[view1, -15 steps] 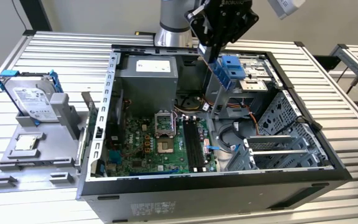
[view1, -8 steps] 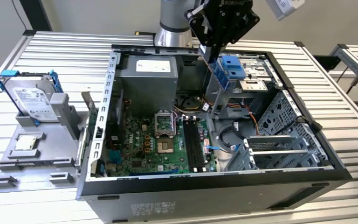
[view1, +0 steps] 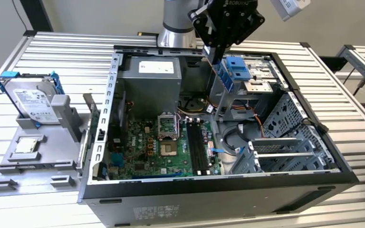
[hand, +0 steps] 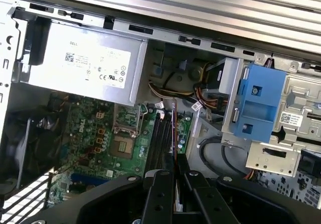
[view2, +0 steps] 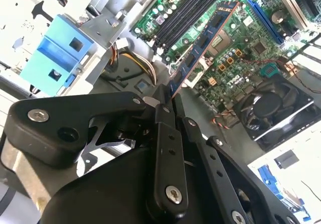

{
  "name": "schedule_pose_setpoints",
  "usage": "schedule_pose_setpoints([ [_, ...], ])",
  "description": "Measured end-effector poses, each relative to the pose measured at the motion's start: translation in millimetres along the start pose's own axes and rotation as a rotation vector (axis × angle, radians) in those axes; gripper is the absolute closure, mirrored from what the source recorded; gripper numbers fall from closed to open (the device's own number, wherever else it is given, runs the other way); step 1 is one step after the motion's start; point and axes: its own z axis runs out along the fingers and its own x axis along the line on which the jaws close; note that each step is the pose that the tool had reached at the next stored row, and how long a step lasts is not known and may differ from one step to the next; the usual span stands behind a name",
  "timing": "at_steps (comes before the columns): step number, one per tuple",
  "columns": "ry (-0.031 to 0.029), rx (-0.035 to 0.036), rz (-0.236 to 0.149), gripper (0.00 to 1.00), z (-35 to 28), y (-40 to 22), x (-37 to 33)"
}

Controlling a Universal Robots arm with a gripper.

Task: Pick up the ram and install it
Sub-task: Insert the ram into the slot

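Observation:
My gripper [view1: 216, 56] hangs over the open computer case [view1: 100, 190], shut on the ram [view1: 220, 73]. The ram is a thin, long stick that points down toward the green motherboard [view1: 150, 142]. In the second wrist view the black fingers [view2: 163, 128] pinch one end of the ram [view2: 205, 40], and its dark chips and reddish edge stretch out over the board. In the first wrist view the ram [hand: 173, 133] shows edge-on as a thin line. It lies in line with the long black memory slots [hand: 159, 141], above them and apart from them. The slots [view1: 198, 142] lie right of the processor socket [view1: 168, 151].
A grey power supply [view1: 150, 71] fills the case's far end. A metal drive cage with a blue bracket [view1: 235, 70] stands close beside the gripper. On the exterior view's left, a silver hard drive [view1: 33, 102] with blue brackets rests on a grey stand. A black fan [view2: 266, 108] sits by the board.

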Motion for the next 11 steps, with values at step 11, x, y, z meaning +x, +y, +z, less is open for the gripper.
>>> schedule_pose_setpoints([
  [11, -0.0002, 0.0002, 0.011, 1.0, 0.4, 0.0, 0.0],
])
